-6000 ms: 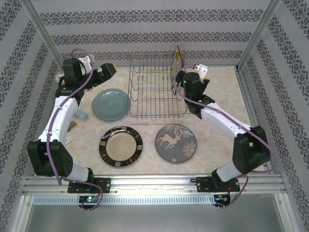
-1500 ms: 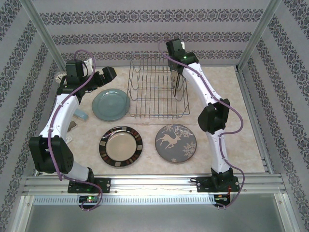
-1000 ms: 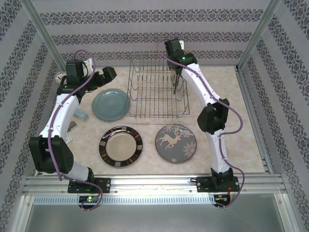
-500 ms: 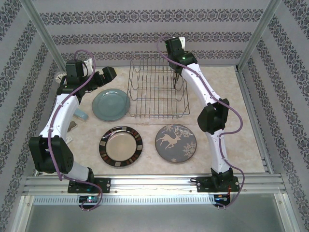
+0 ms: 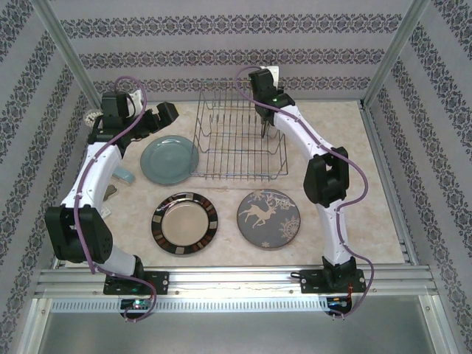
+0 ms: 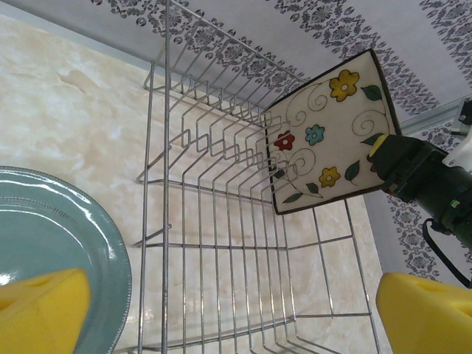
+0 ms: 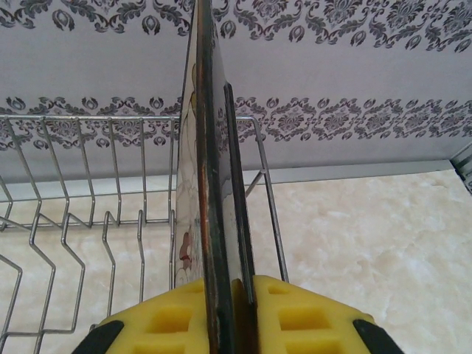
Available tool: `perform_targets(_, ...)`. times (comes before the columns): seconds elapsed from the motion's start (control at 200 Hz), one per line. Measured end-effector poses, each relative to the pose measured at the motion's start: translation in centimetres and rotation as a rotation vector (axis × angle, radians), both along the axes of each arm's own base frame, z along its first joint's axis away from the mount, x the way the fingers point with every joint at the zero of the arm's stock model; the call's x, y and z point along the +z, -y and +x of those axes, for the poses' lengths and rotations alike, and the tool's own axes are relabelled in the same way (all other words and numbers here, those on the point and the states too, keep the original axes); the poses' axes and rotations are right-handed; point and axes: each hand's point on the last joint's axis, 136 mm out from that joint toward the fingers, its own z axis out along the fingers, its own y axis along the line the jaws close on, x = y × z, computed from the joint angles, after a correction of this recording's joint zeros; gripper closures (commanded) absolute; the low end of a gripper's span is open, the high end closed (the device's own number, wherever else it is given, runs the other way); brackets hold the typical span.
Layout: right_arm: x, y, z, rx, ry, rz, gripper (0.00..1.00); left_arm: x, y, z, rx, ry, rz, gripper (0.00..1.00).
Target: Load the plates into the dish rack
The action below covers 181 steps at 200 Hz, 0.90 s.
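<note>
Left wrist view: the square cream plate [image 6: 332,133] with coloured flowers and dark border stands on edge over the dish rack [image 5: 237,144], clamped in the right end effector [image 7: 230,306]; the left end effector [image 6: 236,313] is apart.

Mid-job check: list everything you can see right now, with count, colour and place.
rack: one, silver wire, back centre of the table.
floral plate: one, square, cream with dark border, upright at the rack's right end, in the right gripper; cannot tell if it is seated.
blue plate: one, light blue, flat, left of the rack.
brown plate: one, dark brown rim, flat, front left.
reindeer plate: one, grey with white reindeer, flat, right of the brown plate.
small items: at least four, pale blue, grey-brown and whitish, left table edge; too small to identify.
table: one, cream marble.
left gripper: yellow pads, open, by the blue plate's far edge.
right gripper: yellow pads, shut on the floral plate.
</note>
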Motion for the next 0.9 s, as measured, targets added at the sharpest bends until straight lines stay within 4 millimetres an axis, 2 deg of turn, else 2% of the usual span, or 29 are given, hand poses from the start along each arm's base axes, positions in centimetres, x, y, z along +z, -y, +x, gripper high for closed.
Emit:
perform_targets(0.225,0.0,0.2,-0.2,-0.005,0.022,0.005,1.00,-0.3,0.0,0.1,0.000,-0.006,0.000,0.00)
perform_targets(0.295,0.0,0.2,-0.3,-0.006,0.026,0.007,0.91,-0.3,0.0,0.1,-0.001,-0.006,-0.001,0.00)
perform_targets(0.405,0.0,0.3,-0.4,-0.007,0.032,0.012,0.88,-0.3,0.0,0.1,0.000,-0.006,-0.001,0.00)
perform_targets(0.575,0.0,1.2,-0.9,-0.043,0.046,0.025,0.73,-0.2,0.1,0.1,-0.002,-0.008,-0.007,0.00)
perform_targets(0.704,1.4,2.0,-1.3,-0.074,0.084,0.053,0.61,-0.2,0.1,0.0,-0.002,-0.011,-0.013,0.00)
perform_targets(0.794,2.5,2.2,-1.6,-0.081,0.111,0.067,0.57,-0.2,0.2,0.0,-0.002,-0.013,-0.017,0.00)
perform_targets(0.904,4.8,2.6,-1.9,-0.096,0.163,0.088,0.51,-0.2,0.3,0.0,-0.006,-0.014,-0.024,0.00)
